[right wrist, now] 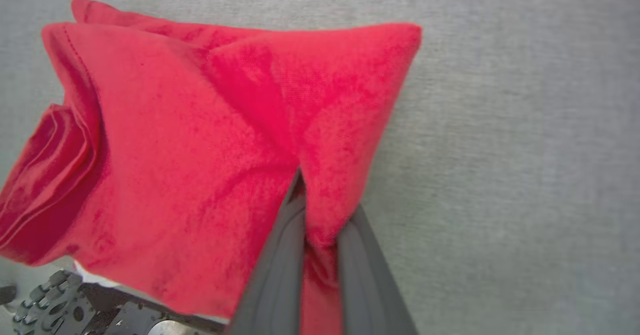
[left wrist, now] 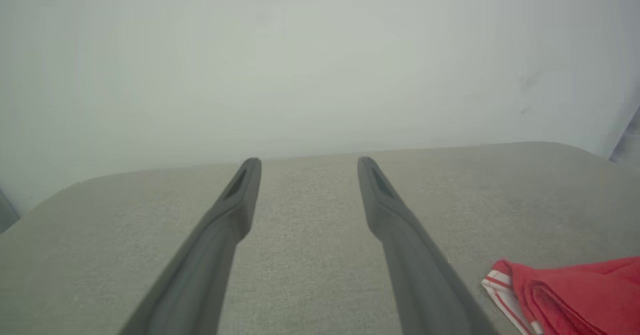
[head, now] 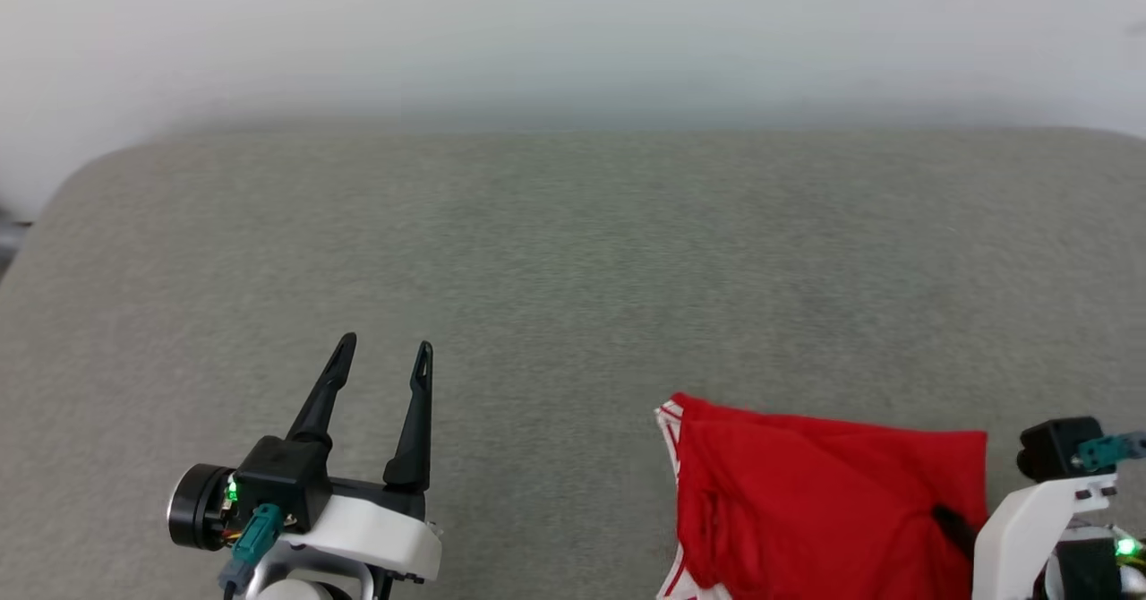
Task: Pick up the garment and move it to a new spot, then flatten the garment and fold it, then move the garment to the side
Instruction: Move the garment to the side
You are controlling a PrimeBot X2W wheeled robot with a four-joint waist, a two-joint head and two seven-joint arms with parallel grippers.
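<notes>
The garment [head: 824, 492] is a folded red bundle with white-and-red striped trim at its left edge, lying at the lower right of the head view on the grey cloth surface [head: 573, 260]. My right gripper [head: 951, 523] is shut on a pinched fold at the garment's right side. In the right wrist view the two dark fingers [right wrist: 280, 255] squeeze a ridge of the red garment [right wrist: 190, 145]. My left gripper [head: 385, 346] stands open and holds nothing, well left of the garment. The left wrist view shows that gripper [left wrist: 309, 163] above the surface and the garment [left wrist: 580, 295] at the lower right.
The grey cloth surface [left wrist: 310, 255] has rounded far corners and ends at a pale wall [head: 573, 36]. Broad bare surface lies between my left gripper and the garment and beyond both. Dark parts of the robot's body [right wrist: 55, 310] sit below the garment in the right wrist view.
</notes>
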